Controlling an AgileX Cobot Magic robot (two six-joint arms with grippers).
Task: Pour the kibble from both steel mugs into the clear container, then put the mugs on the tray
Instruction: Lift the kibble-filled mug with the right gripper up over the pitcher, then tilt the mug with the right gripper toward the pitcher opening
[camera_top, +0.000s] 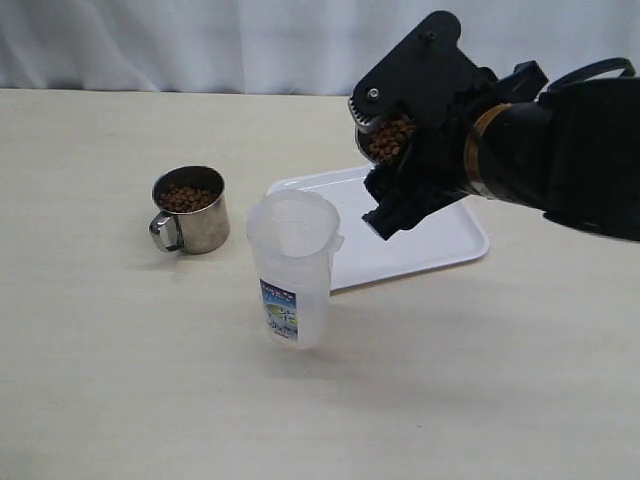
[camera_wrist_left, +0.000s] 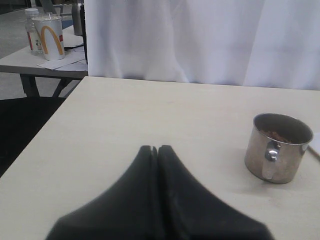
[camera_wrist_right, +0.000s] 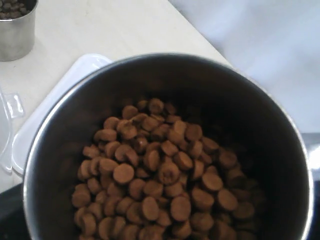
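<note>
My right gripper (camera_top: 398, 160) is shut on one steel mug (camera_wrist_right: 287, 145), held tilted in the air above the white tray (camera_top: 445, 240), to the right of and higher than the clear container (camera_top: 292, 268). That mug holds a heap of brown kibble (camera_wrist_right: 160, 175), also visible from outside (camera_top: 389, 137). The container stands upright and looks empty. The second steel mug (camera_top: 190, 210), holding kibble, stands on the table left of the container, its handle facing front-left. My left gripper (camera_wrist_left: 157, 150) is shut on nothing, high over the table and well apart from this mug (camera_wrist_left: 277, 147).
A white curtain (camera_top: 200, 40) hangs behind the beige table. In the left wrist view the table's edge (camera_wrist_left: 45, 130) drops to a dark floor, and a side table beyond it carries a paper cup (camera_wrist_left: 50, 35) and a bottle.
</note>
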